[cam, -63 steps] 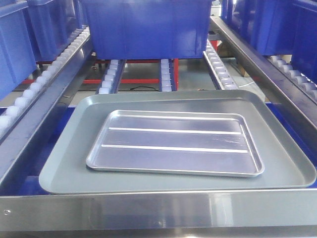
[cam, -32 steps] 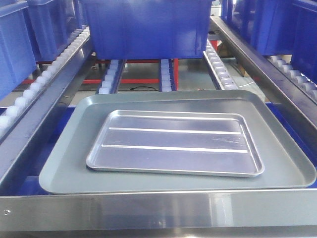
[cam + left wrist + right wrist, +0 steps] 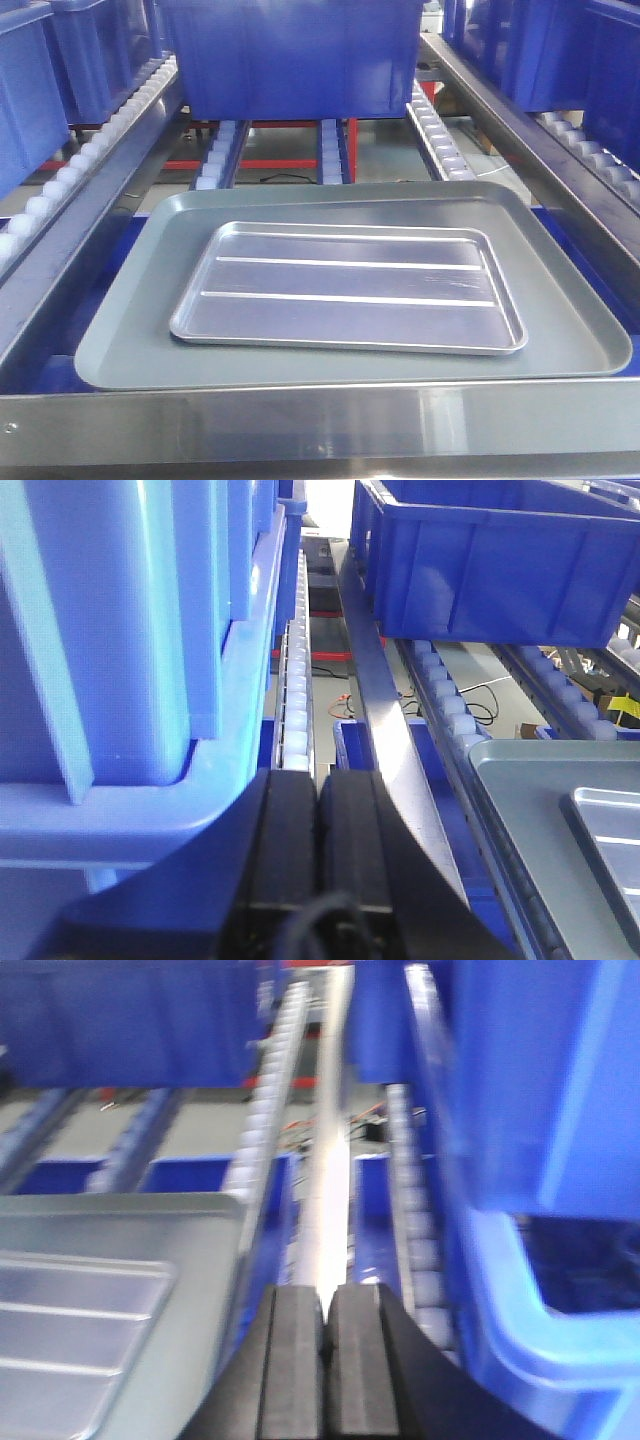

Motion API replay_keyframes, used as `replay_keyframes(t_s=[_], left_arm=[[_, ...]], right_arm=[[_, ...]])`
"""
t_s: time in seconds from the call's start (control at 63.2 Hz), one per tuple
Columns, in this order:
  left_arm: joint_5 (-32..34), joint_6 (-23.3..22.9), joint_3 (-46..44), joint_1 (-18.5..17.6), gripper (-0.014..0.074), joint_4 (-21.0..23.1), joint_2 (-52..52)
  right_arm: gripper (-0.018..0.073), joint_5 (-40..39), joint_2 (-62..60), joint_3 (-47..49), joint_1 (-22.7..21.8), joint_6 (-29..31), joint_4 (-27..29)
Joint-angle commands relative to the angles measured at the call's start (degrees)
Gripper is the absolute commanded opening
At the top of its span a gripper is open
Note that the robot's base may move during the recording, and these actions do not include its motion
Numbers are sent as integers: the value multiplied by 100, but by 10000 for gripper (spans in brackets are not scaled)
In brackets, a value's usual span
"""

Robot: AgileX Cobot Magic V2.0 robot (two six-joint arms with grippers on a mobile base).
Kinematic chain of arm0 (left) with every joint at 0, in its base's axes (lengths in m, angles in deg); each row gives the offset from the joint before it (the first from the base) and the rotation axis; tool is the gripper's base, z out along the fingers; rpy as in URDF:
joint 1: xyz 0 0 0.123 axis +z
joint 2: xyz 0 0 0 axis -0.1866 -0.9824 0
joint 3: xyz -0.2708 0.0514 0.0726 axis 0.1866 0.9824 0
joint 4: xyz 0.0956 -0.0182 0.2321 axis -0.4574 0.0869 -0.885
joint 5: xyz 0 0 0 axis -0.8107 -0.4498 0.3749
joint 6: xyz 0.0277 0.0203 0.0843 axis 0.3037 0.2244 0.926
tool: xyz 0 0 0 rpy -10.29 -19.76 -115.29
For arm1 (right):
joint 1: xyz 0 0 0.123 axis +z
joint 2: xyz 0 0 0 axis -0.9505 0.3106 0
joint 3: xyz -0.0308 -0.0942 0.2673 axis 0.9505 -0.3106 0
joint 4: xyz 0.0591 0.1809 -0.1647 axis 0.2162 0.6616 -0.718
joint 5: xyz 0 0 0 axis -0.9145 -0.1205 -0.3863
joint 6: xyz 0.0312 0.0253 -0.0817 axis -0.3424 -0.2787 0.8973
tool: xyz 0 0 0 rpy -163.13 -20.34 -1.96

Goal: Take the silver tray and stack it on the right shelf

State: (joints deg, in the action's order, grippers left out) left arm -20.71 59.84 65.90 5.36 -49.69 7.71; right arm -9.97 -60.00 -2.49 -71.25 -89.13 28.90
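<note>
The silver tray point(image 3: 348, 288), shiny with two long ribs, lies flat inside a larger dull grey tray point(image 3: 120, 340). Both rest on a roller shelf level with a broad brushed-steel front bar point(image 3: 320, 420) and side rails of small white rollers point(image 3: 440, 130). My left gripper point(image 3: 318, 780) is shut and empty, over the steel rail point(image 3: 385, 730) left of the grey tray point(image 3: 520, 810); a corner of the silver tray point(image 3: 612, 830) shows. My right gripper point(image 3: 325, 1295) is shut and empty, right of the grey tray point(image 3: 200, 1290) and silver tray point(image 3: 60, 1340). No gripper shows in the front view.
A large blue bin point(image 3: 295, 55) stands on the rollers behind the trays. More blue bins stand in the left lane point(image 3: 120, 630) and the right lane point(image 3: 540, 1110). Steel rails point(image 3: 90, 220) with rollers border the trays. The right wrist view is blurred.
The whole front view has shifted slightly to the left. The silver tray still lies in the same place inside the grey tray.
</note>
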Motion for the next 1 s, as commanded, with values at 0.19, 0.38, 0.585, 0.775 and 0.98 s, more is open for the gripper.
replay_keyframes(t_s=[0.19,0.38,0.585,0.775,0.98], left_arm=[[547,-8,111,5,-90,50,88],[547,-8,111,5,-90,50,68],[547,-8,111,5,-90,50,68],[547,-8,111,5,-90,50,68],[547,-8,111,5,-90,50,68]], right_arm=[[52,-1685,-364,-908,-411,86,27],[52,-1711,-364,-908,-411,86,27],[52,-1661,-364,-908,-411,86,27],[52,-1661,-364,-908,-411,86,27],[52,-1661,-364,-908,-411,86,27]])
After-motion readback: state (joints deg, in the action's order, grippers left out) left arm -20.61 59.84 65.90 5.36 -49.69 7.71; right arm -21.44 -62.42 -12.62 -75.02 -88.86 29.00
